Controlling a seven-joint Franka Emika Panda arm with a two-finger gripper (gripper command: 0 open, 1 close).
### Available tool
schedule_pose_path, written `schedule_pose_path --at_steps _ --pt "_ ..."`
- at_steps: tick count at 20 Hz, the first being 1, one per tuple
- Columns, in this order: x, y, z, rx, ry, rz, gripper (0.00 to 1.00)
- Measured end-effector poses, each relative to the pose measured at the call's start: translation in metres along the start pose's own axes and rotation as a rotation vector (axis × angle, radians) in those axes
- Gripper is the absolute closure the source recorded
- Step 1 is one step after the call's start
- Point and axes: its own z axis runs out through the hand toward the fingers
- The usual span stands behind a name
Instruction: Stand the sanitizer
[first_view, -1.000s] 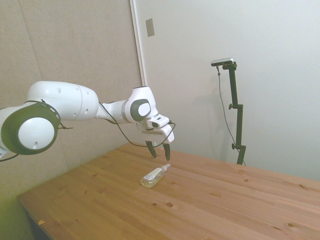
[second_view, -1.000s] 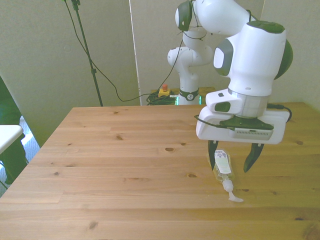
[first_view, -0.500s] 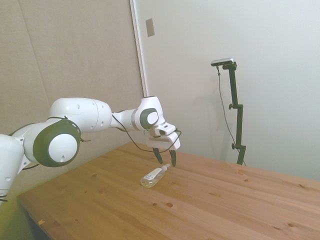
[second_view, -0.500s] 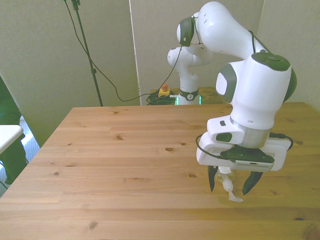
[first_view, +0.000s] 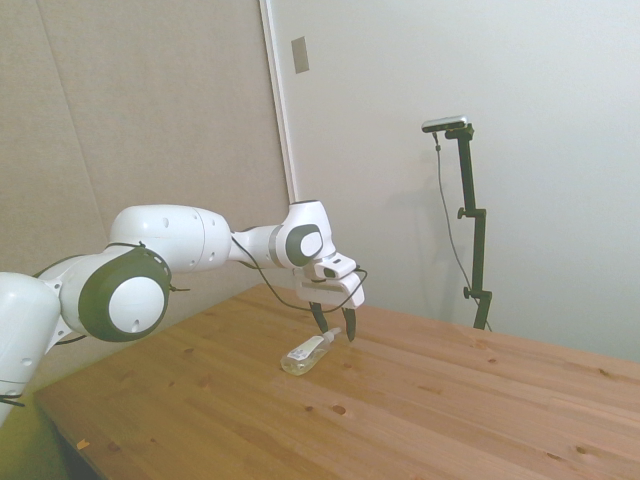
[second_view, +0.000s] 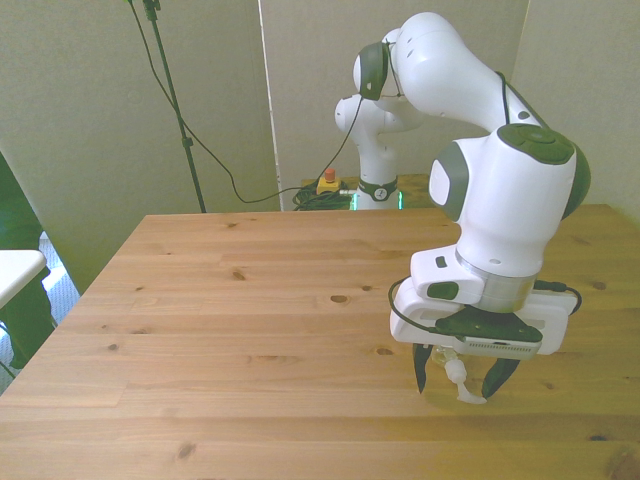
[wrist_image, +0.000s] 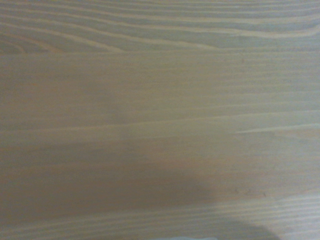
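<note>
The sanitizer (first_view: 306, 353) lies on its side on the wooden table (first_view: 420, 400), a small clear bottle with pale liquid and a white pump top. In the front view only its white pump (second_view: 460, 378) shows, the body hidden behind the gripper. My gripper (first_view: 335, 327) is open and hangs low over the pump end, one dark finger on each side of it (second_view: 458, 378). The fingers are close to the pump but I cannot tell if they touch it. The wrist view shows only blurred wood grain (wrist_image: 160, 120).
The table's near edge is out of sight in the front view. Bare wood stretches toward the front view's left (second_view: 220, 320). A red button (second_view: 327, 181) sits on a wooden stand behind the table.
The gripper has come down and forward along the bottle, from above its body to low around the pump end. The bottle has not moved. The fingers stay open.
</note>
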Motion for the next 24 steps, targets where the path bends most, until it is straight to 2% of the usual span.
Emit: schedule_pose_path --at_steps 24 --pt "0.018 0.014 0.003 0.036 -0.051 0.037 1.0"
